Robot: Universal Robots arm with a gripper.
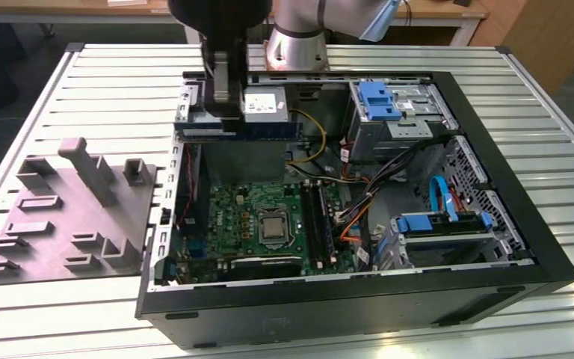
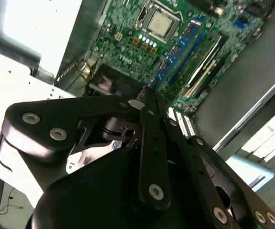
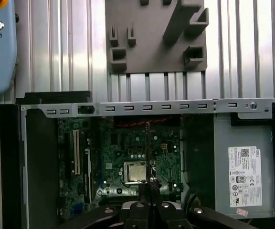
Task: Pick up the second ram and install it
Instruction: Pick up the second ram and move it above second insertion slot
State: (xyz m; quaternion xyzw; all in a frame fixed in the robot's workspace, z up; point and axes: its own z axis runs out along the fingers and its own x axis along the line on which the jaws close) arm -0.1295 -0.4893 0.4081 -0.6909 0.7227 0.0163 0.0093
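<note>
Gripper [image 1: 225, 114] is being seen closed on the second ram [image 1: 267, 132], with the fingers pointing down and pinching the stick near its middle. The stick is being carried level and on edge above the far end of the open computer case [image 1: 367, 308], beside the power supply [image 1: 267, 107]. Its long axis is lying across the case, from the exterior view's left to its right. The black memory slots [image 1: 314, 217] are sitting lower, toward the case's near wall, and are running far-to-near, so they are judged crosswise to the stick. In the first wrist view the stick is being seen edge-on, as a thin line over the motherboard [image 3: 123, 143].
</note>
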